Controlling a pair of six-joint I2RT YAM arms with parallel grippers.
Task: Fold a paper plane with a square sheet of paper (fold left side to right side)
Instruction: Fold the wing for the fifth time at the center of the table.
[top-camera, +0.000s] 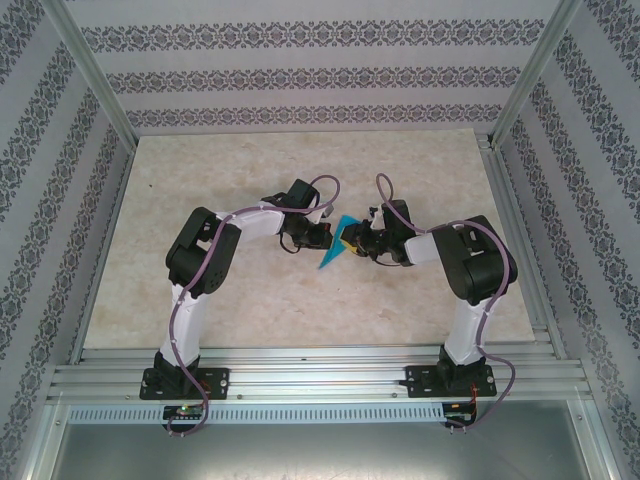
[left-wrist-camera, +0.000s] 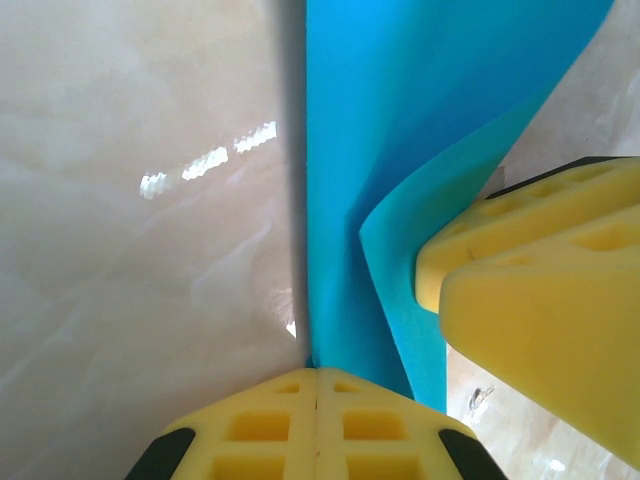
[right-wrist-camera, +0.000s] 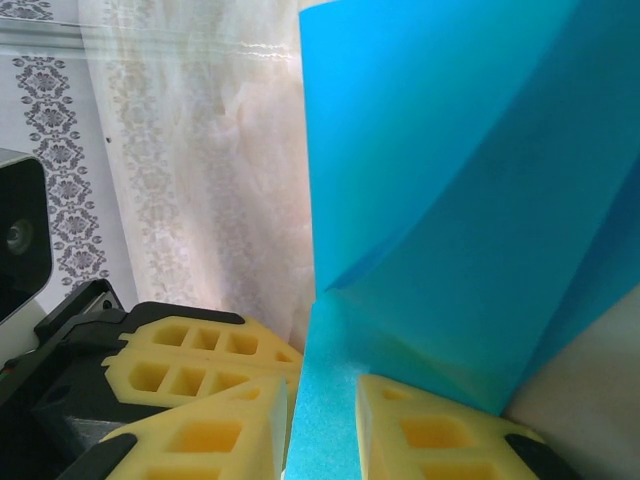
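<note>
Sheet (top-camera: 336, 245), cyan, part-folded: held at the worktop's (top-camera: 200, 170) middle. Pinched by the left gripper (left-wrist-camera: 317, 425), with the right gripper's jaws part open around it, seemingly to keep the fold aligned.

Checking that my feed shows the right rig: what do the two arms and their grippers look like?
Both the left arm and the right arm have white links with bulky black joint housings. A purple cable runs loosely along each one. The fingers are yellow foam-like blocks moulded with rectangular pockets, backed by black holders. I can make out no markings.
</note>
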